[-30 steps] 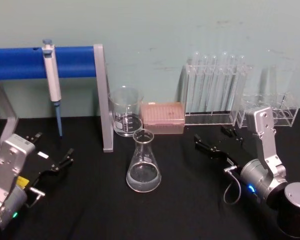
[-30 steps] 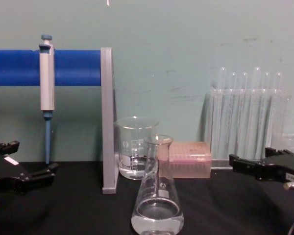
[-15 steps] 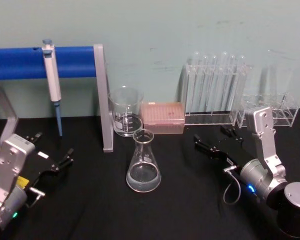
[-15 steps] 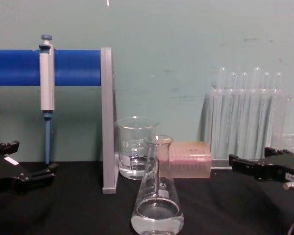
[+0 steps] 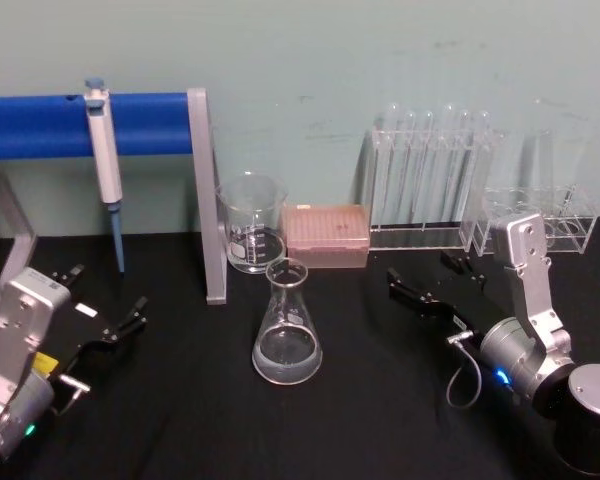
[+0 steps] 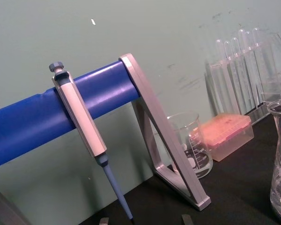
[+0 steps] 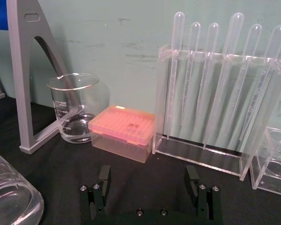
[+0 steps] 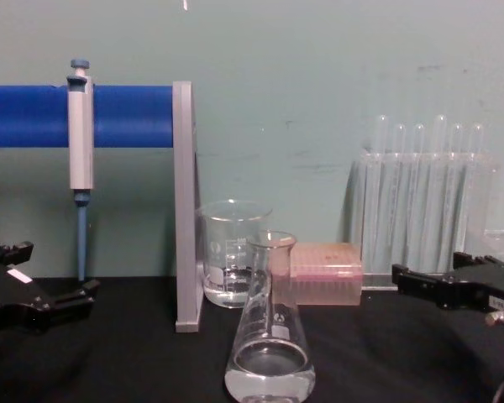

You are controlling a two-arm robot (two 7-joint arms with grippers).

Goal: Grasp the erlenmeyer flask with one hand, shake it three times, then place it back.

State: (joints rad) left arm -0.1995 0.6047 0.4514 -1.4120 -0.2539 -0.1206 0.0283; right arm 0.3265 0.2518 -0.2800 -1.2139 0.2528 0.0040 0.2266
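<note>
The erlenmeyer flask stands upright on the black table, mid-front, with a little clear liquid in its base; it also shows in the chest view. My left gripper rests open at the left, well apart from the flask, and its fingertips peek in at the left wrist view's edge. To the flask's right, my right gripper is open with nothing between its fingers, a hand's width from the glass. The flask's base shows in a corner of the right wrist view.
Behind the flask stand a glass beaker and a pink tip box. A clear rack of test tubes and a second rack sit back right. A pipette hangs on the blue bar stand at the back left.
</note>
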